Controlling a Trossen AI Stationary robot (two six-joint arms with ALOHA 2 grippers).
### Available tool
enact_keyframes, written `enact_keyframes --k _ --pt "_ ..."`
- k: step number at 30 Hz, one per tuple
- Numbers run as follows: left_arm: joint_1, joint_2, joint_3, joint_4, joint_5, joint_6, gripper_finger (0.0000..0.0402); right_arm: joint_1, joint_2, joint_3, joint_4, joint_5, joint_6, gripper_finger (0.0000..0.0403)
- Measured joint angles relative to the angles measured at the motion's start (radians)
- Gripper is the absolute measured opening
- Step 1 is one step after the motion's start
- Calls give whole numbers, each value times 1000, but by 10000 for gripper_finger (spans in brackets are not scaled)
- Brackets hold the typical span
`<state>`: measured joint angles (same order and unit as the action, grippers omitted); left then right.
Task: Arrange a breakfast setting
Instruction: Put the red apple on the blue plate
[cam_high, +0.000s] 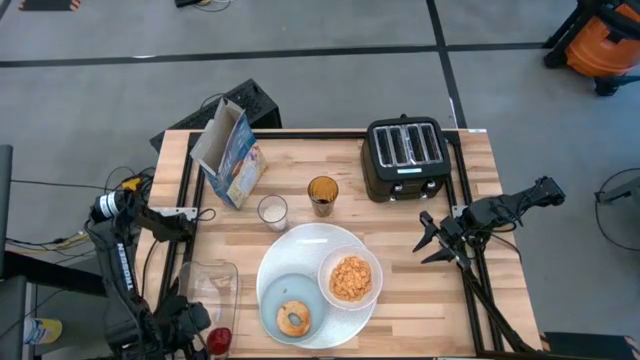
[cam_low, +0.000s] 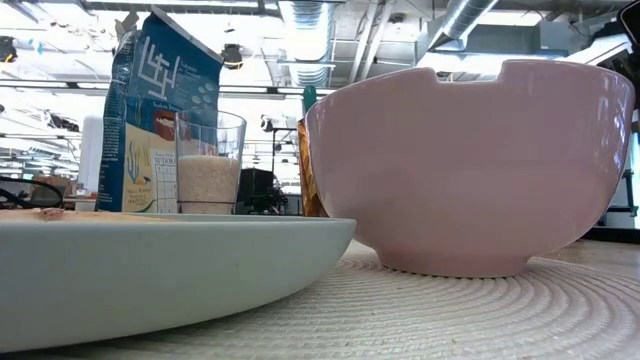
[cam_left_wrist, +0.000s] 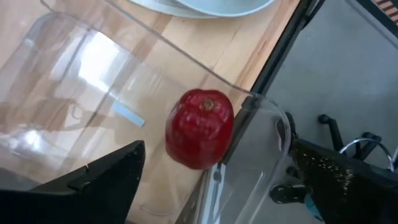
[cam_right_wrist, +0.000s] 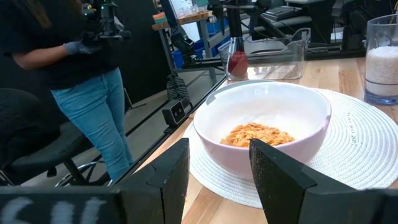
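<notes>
A white bowl (cam_high: 350, 278) of orange cereal flakes (cam_right_wrist: 256, 134) and a small pale-blue plate (cam_high: 283, 300) with a browned bagel ring (cam_high: 293, 318) rest on a large white round disc (cam_high: 310, 245), which looks woven in the right wrist view (cam_right_wrist: 360, 155). A red apple (cam_left_wrist: 200, 127) lies in a corner of a clear tub (cam_high: 208, 290) at the table's near left. My left gripper (cam_left_wrist: 216, 155) is open over that corner, one finger on each side of the apple. My right gripper (cam_high: 428, 238) is open and empty, right of the bowl. The blue cereal box (cam_high: 232, 155) stands far left. No spoon shows.
A glass of white drink (cam_high: 272, 211) and a glass of amber drink (cam_high: 322, 193) stand beyond the disc. A black toaster (cam_high: 405, 158) stands at the far right. A person (cam_right_wrist: 81, 62) stands beyond the table's near side.
</notes>
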<state>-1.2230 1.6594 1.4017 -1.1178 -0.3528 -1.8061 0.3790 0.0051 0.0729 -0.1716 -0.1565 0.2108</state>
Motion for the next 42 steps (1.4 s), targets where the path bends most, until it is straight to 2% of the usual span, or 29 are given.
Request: enact_keyframes --k 19,29,38,42 --pt "21 134 -10 19 -11 11 400 0 0 0 0 0 0 192" --pt "23 134 -177 282 5 -15 400 0 0 0 0 0 0 192" --pt "23 134 -213 318 29 -18 400 0 0 0 0 0 0 192" --pt "23 134 -213 317 30 -19 385 0 0 0 0 0 0 192"
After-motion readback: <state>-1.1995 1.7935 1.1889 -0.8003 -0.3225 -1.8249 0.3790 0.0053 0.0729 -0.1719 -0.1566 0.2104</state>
